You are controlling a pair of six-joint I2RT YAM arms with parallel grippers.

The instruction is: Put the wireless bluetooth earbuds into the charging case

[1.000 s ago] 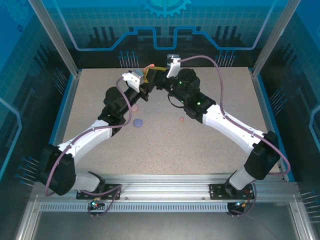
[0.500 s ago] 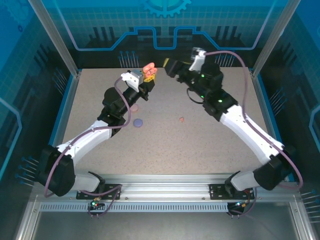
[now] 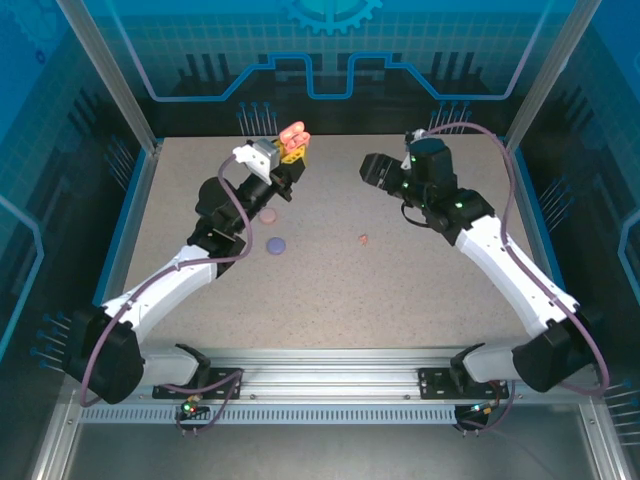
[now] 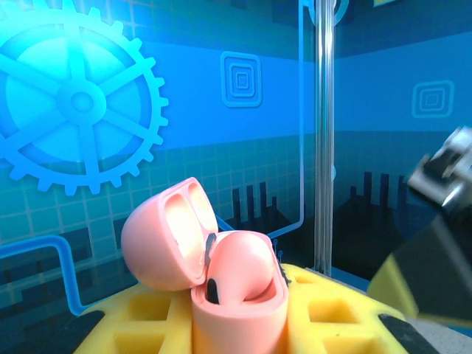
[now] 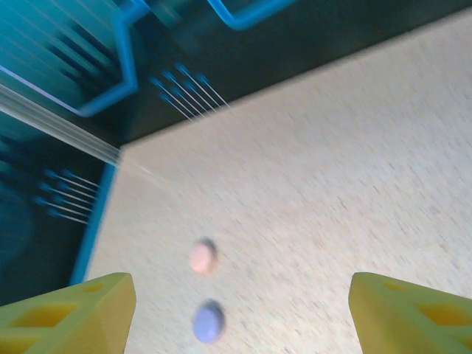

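Right gripper point(image 3: 372, 170) is held wide apart with nothing between the fingers, over the far part of the table point(image 3: 420, 290). Left gripper point(image 3: 291, 148) is clamped on the open coral-pink case point(image 3: 295, 133), lid tipped back, cavity up. One loose earbud point(image 3: 364, 239) lies on the table, on the near side of the right gripper and well right of the left one, so the right arm is judged nearer. Bud's long axis can't be told: too small.

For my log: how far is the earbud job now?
Done: the coral case is open, perhaps with one bud inside. In hand: the left jaws hold it up; the right jaws are open, empty. Left: a small bud lies on the table.
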